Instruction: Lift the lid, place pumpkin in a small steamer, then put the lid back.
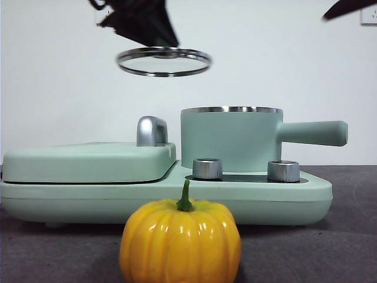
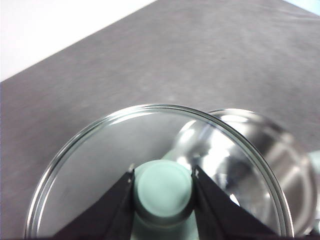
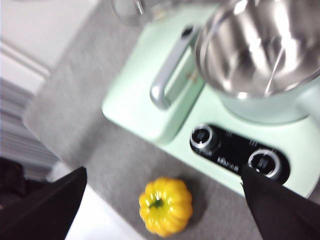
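Note:
The lid [image 1: 164, 62] hangs in the air, tilted a little, above and to the left of the small steamer [image 1: 230, 138]. My left gripper [image 2: 163, 175] is shut on its mint-green knob [image 2: 163, 195], and the glass of the lid [image 2: 100, 150] spreads out around the jaws. The small steamer [image 2: 272, 160] stands uncovered, its steel inside bare. At the table's front the yellow-orange pumpkin [image 1: 179, 242] sits alone on the grey mat. My right gripper [image 3: 162, 175] is open, high above the pumpkin [image 3: 166, 205] and apart from it.
The steamer stands on a mint-green cooker base [image 1: 294, 200] with two steel dials [image 1: 207, 168] [image 1: 283, 170]. Left of it lies the flat griddle cover [image 1: 82, 162] with a chrome handle [image 1: 151, 131]. The steamer's long handle [image 1: 315, 132] points right.

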Controlling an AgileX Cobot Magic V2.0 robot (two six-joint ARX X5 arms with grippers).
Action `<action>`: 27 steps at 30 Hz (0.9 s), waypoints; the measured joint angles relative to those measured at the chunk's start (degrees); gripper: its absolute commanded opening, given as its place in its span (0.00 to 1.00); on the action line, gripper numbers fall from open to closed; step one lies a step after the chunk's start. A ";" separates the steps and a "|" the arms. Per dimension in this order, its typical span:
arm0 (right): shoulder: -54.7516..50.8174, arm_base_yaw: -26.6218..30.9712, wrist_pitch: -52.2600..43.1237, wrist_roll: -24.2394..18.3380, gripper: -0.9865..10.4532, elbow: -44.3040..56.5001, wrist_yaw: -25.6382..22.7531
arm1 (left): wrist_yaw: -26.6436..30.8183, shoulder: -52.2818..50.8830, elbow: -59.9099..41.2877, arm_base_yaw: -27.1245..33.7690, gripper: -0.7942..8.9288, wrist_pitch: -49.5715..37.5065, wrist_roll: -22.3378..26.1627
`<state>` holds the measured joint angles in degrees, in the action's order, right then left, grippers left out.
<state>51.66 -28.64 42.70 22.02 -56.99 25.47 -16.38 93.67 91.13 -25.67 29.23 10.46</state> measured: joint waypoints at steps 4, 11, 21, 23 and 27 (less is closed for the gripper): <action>6.36 -8.87 -0.02 2.19 0.51 0.00 -6.58 | 0.02 -1.79 0.00 3.63 0.10 0.20 -0.11; 17.25 -19.04 -0.04 3.78 0.51 -0.02 -12.74 | 0.00 -3.08 0.00 8.55 0.10 1.16 -0.28; 29.62 -26.69 -1.33 3.82 0.51 -0.02 -17.51 | 0.02 -3.08 0.00 11.30 0.10 1.92 -1.01; 31.10 -27.30 -2.69 3.82 0.51 -0.02 -17.62 | 0.02 -3.08 0.00 11.30 0.10 1.92 -1.05; 32.72 -28.11 -5.07 3.82 0.51 -0.02 -17.94 | 0.02 -3.08 0.00 11.30 0.10 1.95 -1.05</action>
<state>84.38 -56.75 37.63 25.85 -57.01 7.53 -16.36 90.59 91.13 -14.37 31.18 9.41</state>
